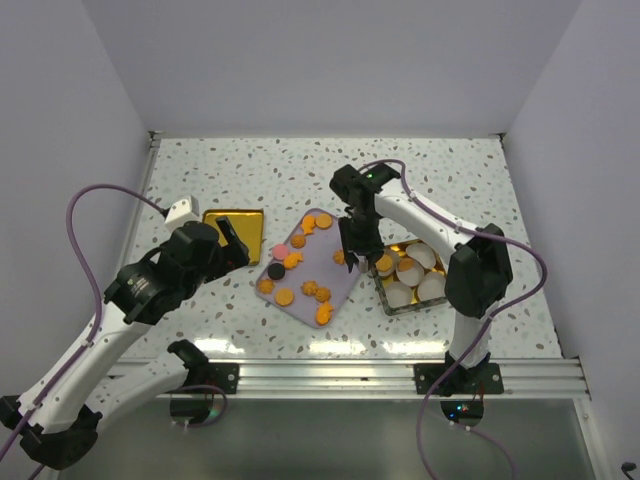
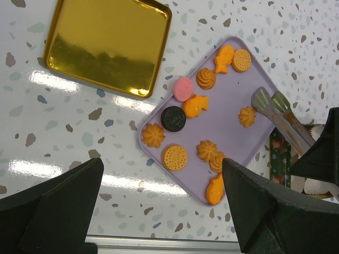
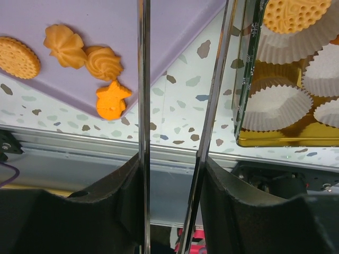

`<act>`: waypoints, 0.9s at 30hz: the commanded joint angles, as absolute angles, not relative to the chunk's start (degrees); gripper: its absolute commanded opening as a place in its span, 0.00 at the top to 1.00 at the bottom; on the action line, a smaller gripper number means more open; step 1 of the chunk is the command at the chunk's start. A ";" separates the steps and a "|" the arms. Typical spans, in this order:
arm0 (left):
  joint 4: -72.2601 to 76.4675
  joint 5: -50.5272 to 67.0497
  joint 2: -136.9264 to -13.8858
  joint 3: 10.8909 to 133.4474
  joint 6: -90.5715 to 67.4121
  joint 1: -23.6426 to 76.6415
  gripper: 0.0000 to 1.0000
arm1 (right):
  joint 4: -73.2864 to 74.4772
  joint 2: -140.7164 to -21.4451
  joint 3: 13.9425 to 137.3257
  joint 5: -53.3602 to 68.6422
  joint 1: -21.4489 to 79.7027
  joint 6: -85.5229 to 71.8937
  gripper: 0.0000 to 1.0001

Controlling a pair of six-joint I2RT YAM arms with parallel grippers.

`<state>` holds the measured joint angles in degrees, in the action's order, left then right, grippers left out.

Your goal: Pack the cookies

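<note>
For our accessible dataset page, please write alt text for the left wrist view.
A lilac rectangular tray holds small cookies, mostly orange, on a speckled white table. Metal tongs reach over its right edge; a shiny gold square tray lies upper left.

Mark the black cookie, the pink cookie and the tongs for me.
black cookie (image 2: 173,118), left wrist view, centre of its top face.
pink cookie (image 2: 184,88), left wrist view, centre of its top face.
tongs (image 2: 287,125), left wrist view, midway along the metal arms.
</note>
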<state>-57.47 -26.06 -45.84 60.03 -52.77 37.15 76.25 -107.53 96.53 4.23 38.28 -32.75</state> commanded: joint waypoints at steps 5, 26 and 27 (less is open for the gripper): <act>-55.55 -27.60 -45.26 60.82 -52.03 36.74 0.00 | 76.20 -107.40 97.73 4.31 38.67 -31.73 0.59; -57.39 -27.33 -44.91 62.49 -52.73 36.83 0.00 | 85.24 -102.06 110.04 0.09 38.58 -32.17 0.60; -57.57 -27.33 -44.91 62.66 -52.65 36.74 0.00 | 85.60 -101.08 109.95 -0.87 38.58 -32.34 0.60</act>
<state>-57.95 -26.02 -45.15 60.34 -52.86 37.15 77.01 -107.09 107.13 2.39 38.30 -32.36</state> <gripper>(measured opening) 0.997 0.407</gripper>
